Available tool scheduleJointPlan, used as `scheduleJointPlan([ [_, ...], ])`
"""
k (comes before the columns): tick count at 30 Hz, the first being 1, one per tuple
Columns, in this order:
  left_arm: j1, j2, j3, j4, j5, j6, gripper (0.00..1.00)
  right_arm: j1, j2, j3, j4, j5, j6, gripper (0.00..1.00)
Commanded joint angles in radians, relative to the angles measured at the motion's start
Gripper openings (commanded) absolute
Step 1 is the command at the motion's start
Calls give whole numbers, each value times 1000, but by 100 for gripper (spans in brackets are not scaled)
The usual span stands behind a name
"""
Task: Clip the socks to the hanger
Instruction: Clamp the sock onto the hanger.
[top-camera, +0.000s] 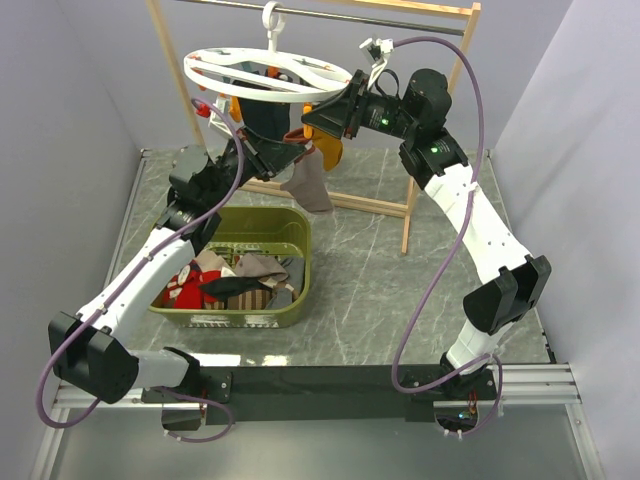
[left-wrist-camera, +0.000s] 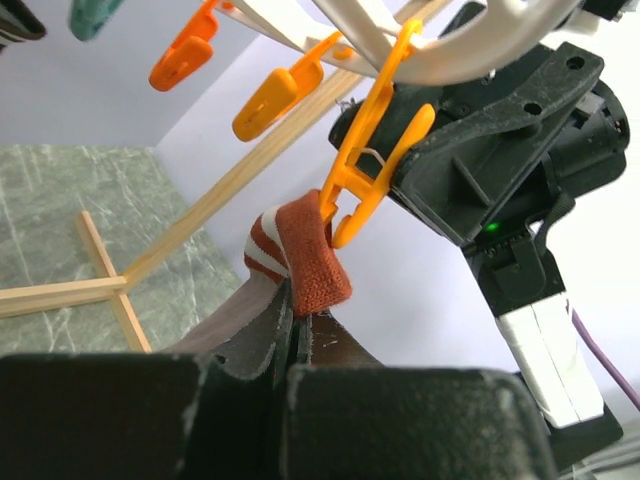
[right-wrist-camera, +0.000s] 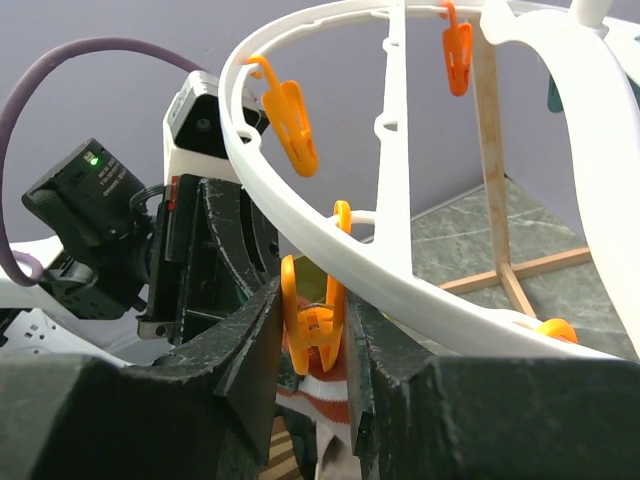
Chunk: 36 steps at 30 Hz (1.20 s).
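Under the hanger (right-wrist-camera: 397, 150), upper middle of the overhead view: a sock cuff meets a squeezed clip.
Left tool (left-wrist-camera: 290, 335) is clamped on the striped cuff of the sock (left-wrist-camera: 305, 262), which touches the mouth of the clip (left-wrist-camera: 372, 170). Right tool (right-wrist-camera: 312, 335) is closed on that clip's sides. Letting go before the cuff sits deep would likely catch only an edge and drop the sock, and the hanging ring may swing. Whether the cuff lies between the clip's tips is hidden.
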Motion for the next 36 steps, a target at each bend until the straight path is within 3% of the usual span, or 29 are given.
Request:
scheduleJointPlan([
  [1,3,-16,-13,92,62,-22,1,-6,-18,25,65,-24,-25,0],
  [7,4,-11,21,29,124,13,1,-6,-25,1,134,-78,-50,0],
  [17,47,-10,29,11,124,-142,1,-6,-23,-2,148,-124,-55,0],
  [25,52,9,-5,178,167,-327,1,-8,-26,-13,174,-133,-87,0],
  [31,52,18,1,137,167,-361,1,-8,-43,-41,232,-135,-110,0],
  [36,52,38,-48,231,193,-465,1,-6,-35,-39,267,-154,-101,0],
])
